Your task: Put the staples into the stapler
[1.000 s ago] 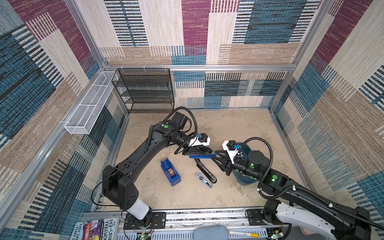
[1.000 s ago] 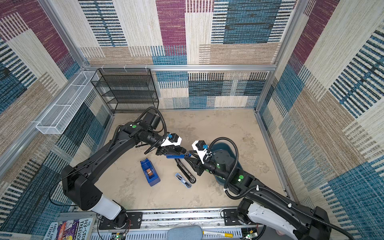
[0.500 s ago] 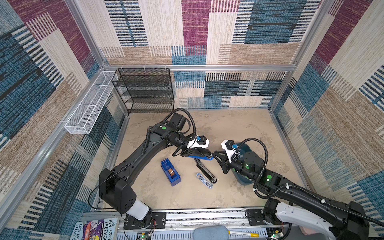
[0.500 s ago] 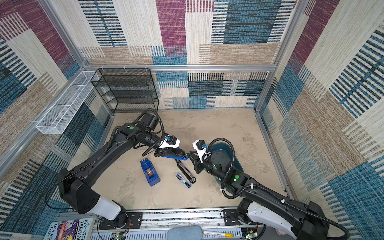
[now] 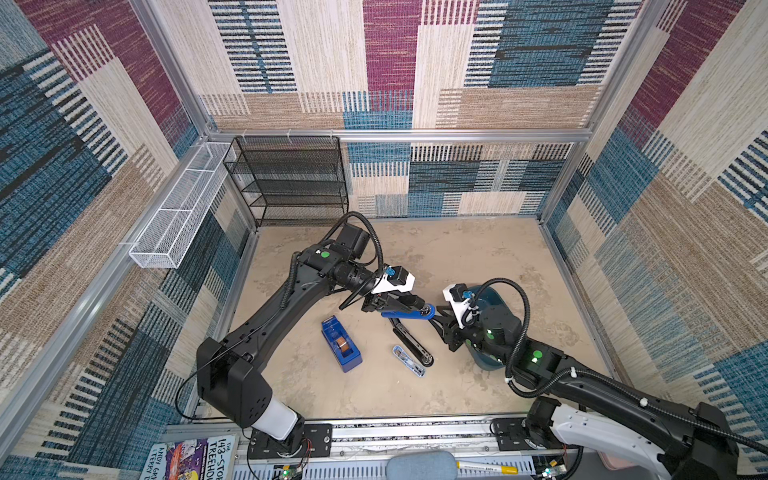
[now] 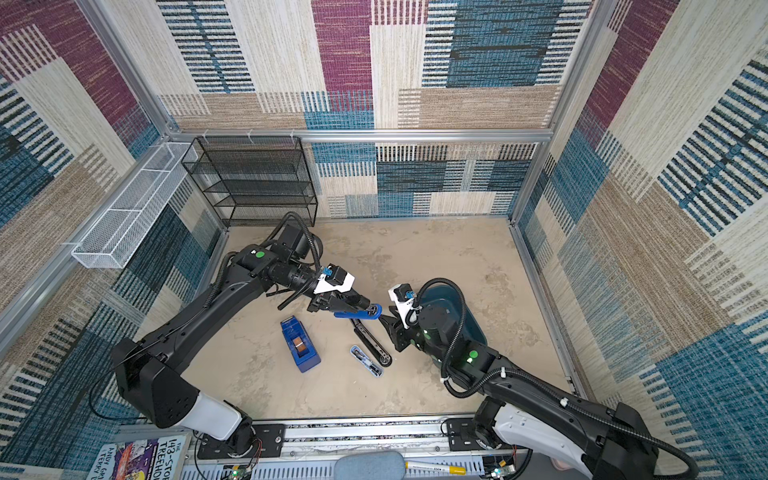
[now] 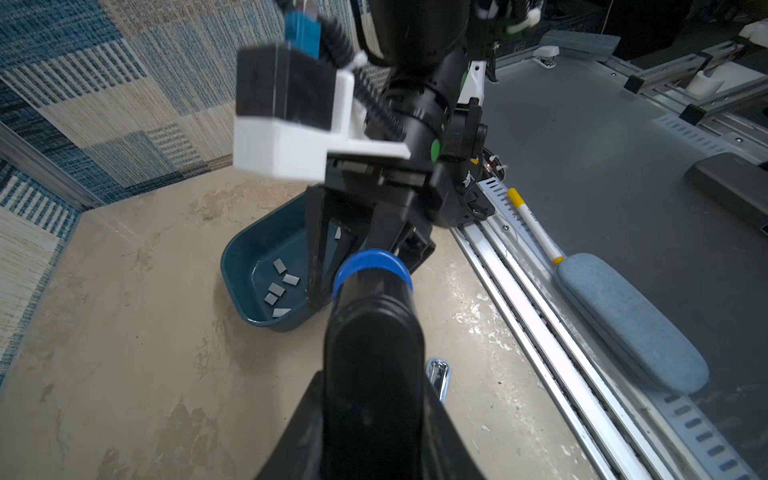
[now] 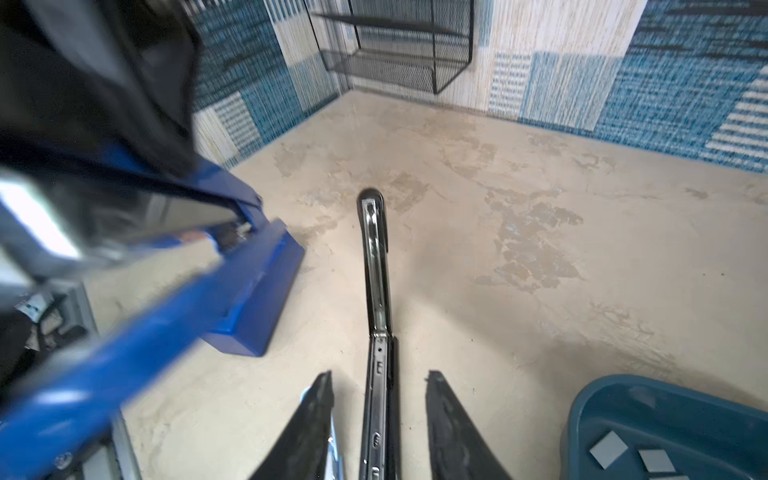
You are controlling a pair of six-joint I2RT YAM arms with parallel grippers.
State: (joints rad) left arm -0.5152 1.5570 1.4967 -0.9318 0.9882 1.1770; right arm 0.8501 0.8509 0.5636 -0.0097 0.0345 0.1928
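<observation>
My left gripper [image 5: 400, 305] is shut on a blue-and-black stapler [image 5: 409, 313] and holds it level above the table; its blue tip [image 7: 372, 270] points at my right gripper [image 5: 440, 323]. The right gripper [image 8: 379, 376] is open and holds nothing. A black bar with a metal channel [image 8: 376, 266] lies on the table and shows between its fingers with gaps on both sides. The staples [image 7: 279, 286] are small grey strips lying loose in a teal bin [image 5: 496, 296] under the right arm; they also show in the right wrist view [image 8: 609, 449].
A blue tape dispenser [image 5: 341, 343] stands left of the black bar [image 5: 412, 343]. A small silver-blue stapler [image 5: 408, 360] lies beside the bar. A black mesh shelf [image 5: 291, 183] stands at the back left and a white wire basket [image 5: 183, 208] hangs on the left wall.
The left gripper with the blue stapler shifted slightly left and came back. The right gripper stays close to the stapler's blue tip.
</observation>
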